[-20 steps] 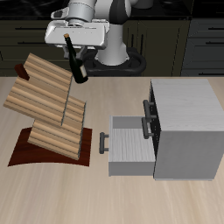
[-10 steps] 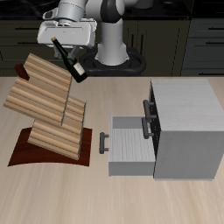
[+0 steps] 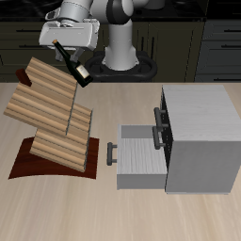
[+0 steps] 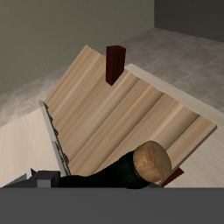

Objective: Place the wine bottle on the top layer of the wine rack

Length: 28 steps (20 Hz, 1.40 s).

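The wine rack [image 3: 55, 118] stands on its dark curved base [image 3: 28, 162]. Its top layer [image 3: 52, 77] is a tilted ribbed wooden slab, and it fills the wrist view [image 4: 131, 114]. My gripper [image 3: 64, 47] is shut on the neck of the dark wine bottle [image 3: 75, 68]. It holds the bottle tilted in the air, bottom end lowest, just above the top layer's back edge. In the wrist view the bottle [image 4: 109, 178] points at the slab, its round cork top [image 4: 150, 160] close over the grooves. I cannot tell whether it touches.
A grey cabinet [image 3: 198, 139] stands on the table's other side, with its lower drawer [image 3: 139, 162] pulled out toward the rack. The robot's base [image 3: 120, 52] is behind. A dark red-brown post [image 4: 115, 63] sticks up beyond the slab's far edge.
My gripper has moved sideways with the bottle toward the rack. The bottle now tilts more, and its bottom sits slightly nearer the top layer.
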{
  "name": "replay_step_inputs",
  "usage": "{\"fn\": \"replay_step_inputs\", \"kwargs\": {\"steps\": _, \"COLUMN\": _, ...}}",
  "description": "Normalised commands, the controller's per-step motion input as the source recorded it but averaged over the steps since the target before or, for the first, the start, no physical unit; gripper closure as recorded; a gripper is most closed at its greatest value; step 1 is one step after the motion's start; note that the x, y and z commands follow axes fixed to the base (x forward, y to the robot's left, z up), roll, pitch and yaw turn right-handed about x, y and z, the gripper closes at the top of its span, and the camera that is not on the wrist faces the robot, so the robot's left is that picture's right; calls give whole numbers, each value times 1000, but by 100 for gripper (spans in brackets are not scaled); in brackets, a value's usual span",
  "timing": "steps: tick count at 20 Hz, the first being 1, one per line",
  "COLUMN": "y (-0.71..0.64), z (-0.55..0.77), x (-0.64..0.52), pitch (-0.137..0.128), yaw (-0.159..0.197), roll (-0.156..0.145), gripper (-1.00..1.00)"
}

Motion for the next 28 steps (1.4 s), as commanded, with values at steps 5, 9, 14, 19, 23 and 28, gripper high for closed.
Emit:
{"fn": "replay_step_inputs", "kwargs": {"steps": 5, "y": -14, "z": 165, "x": 112, "pitch": 9, "yaw": 19, "roll": -9, "gripper": 100}}
{"fn": "replay_step_inputs", "kwargs": {"steps": 9, "y": -119, "z": 261, "x": 165, "pitch": 13, "yaw": 5, "roll": -61, "gripper": 100}}
{"fn": "replay_step_inputs", "kwargs": {"steps": 14, "y": -213, "z": 330, "x": 189, "pitch": 3, "yaw": -1, "roll": -99, "gripper": 100}}
{"fn": "replay_step_inputs", "kwargs": {"steps": 19, "y": -173, "z": 44, "x": 210, "pitch": 23, "yaw": 6, "roll": -42, "gripper": 100}}
{"fn": "replay_step_inputs", "kwargs": {"steps": 23, "y": -302, "z": -143, "x": 280, "pitch": 52, "yaw": -36, "roll": -87, "gripper": 100}}
{"fn": "replay_step_inputs", "kwargs": {"steps": 28, "y": -310, "z": -372, "x": 197, "pitch": 61, "yaw": -16, "roll": -71, "gripper": 100}}
